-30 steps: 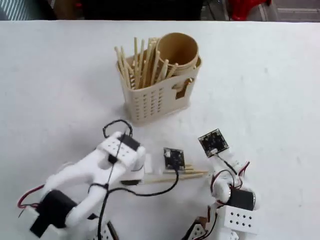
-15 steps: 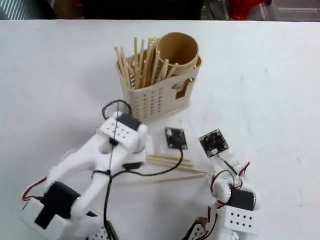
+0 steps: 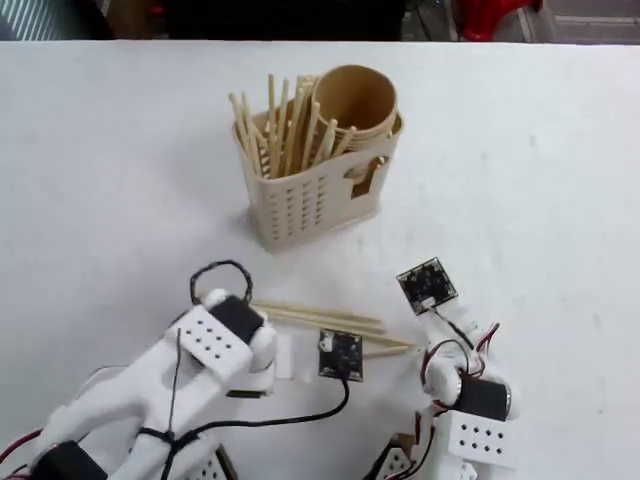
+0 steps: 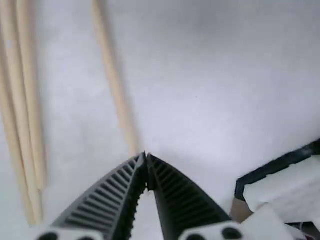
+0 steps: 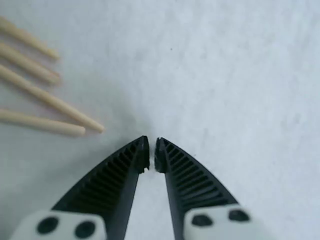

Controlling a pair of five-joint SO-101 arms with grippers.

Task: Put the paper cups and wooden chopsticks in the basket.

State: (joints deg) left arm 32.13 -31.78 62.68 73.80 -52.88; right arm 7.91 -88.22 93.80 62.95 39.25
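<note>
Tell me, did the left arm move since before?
Yes. The left arm pulled back from the basket, toward the table's near edge.

No readable text, label or number shows anywhere

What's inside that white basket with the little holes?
Wooden chopsticks stand bunched in one side of the basket, and nested paper cups sit in the other. The basket's wall hides their lower ends and its bottom.
</note>
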